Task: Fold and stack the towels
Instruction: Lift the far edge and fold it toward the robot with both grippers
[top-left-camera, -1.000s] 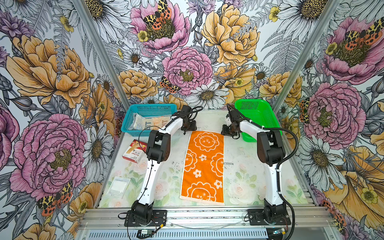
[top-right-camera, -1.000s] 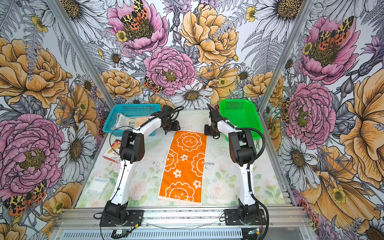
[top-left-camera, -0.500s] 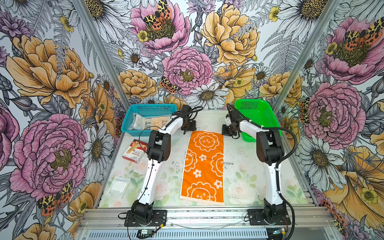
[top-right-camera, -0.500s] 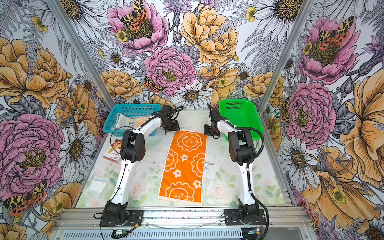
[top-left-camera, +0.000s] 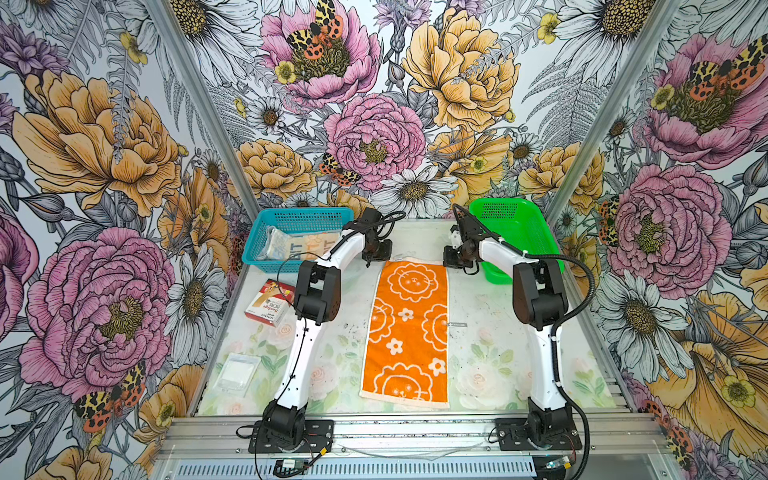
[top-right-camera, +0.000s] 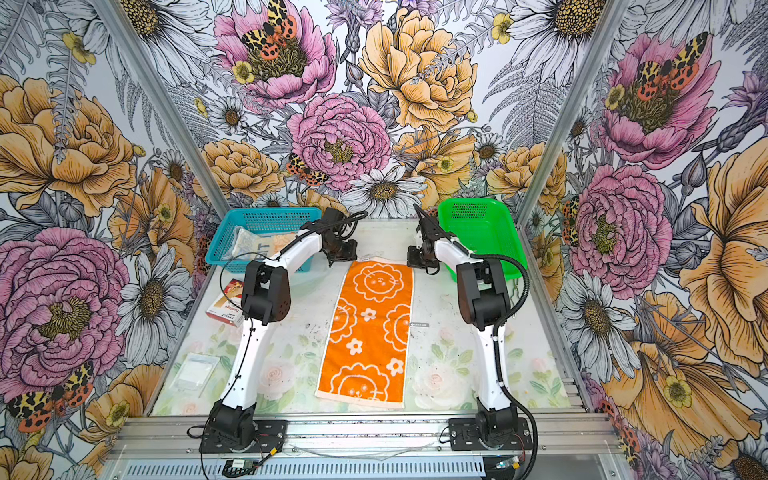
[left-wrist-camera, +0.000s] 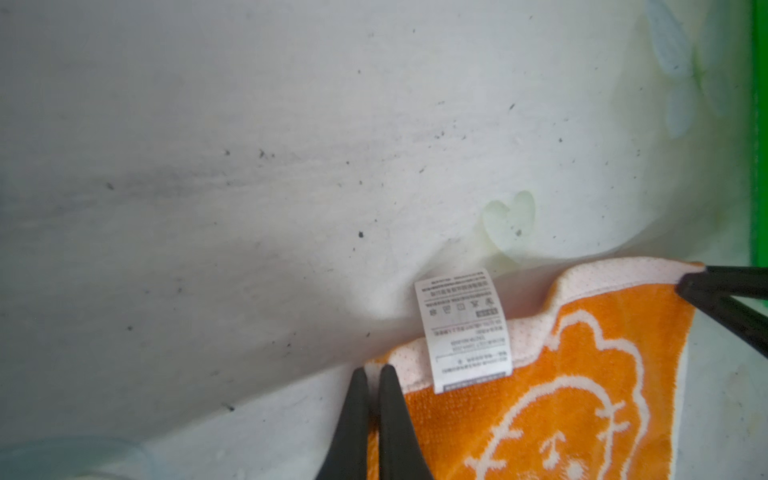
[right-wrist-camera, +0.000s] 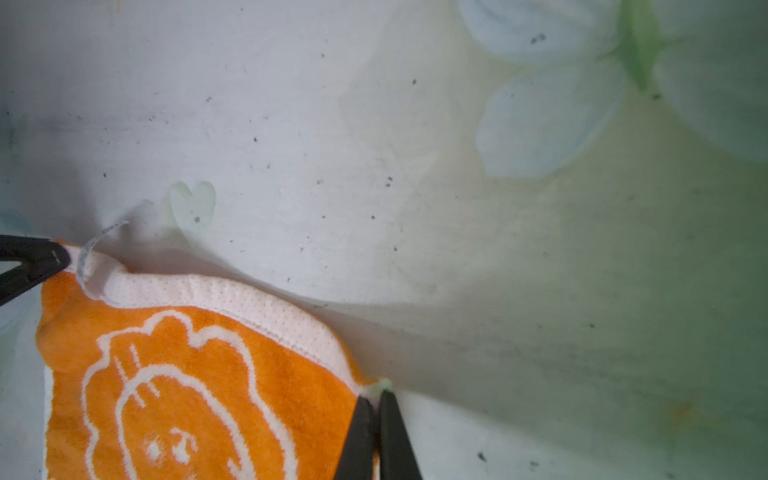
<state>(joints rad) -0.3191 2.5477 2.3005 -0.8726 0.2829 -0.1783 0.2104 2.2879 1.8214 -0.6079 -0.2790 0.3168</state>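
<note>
An orange towel (top-left-camera: 409, 328) with white lion faces lies flat and lengthwise in the middle of the table in both top views. My left gripper (top-left-camera: 374, 262) sits at its far left corner and my right gripper (top-left-camera: 451, 262) at its far right corner. In the left wrist view the left gripper (left-wrist-camera: 373, 370) is shut on the towel's (left-wrist-camera: 561, 395) white-hemmed corner, beside a white care label (left-wrist-camera: 463, 328). In the right wrist view the right gripper (right-wrist-camera: 374, 395) is shut on the other far corner of the towel (right-wrist-camera: 187, 374). A cream towel with lettering (top-left-camera: 299, 247) lies in the blue basket.
A blue basket (top-left-camera: 266, 237) stands at the far left and a green basket (top-left-camera: 523, 232) at the far right, close behind my right arm. A red-and-white box (top-left-camera: 270, 307) and a flat white packet (top-left-camera: 237, 371) lie on the left side of the table.
Both grippers have closed onto the orange towel's far corners. The arms have hardly moved and the towel lies as before.
</note>
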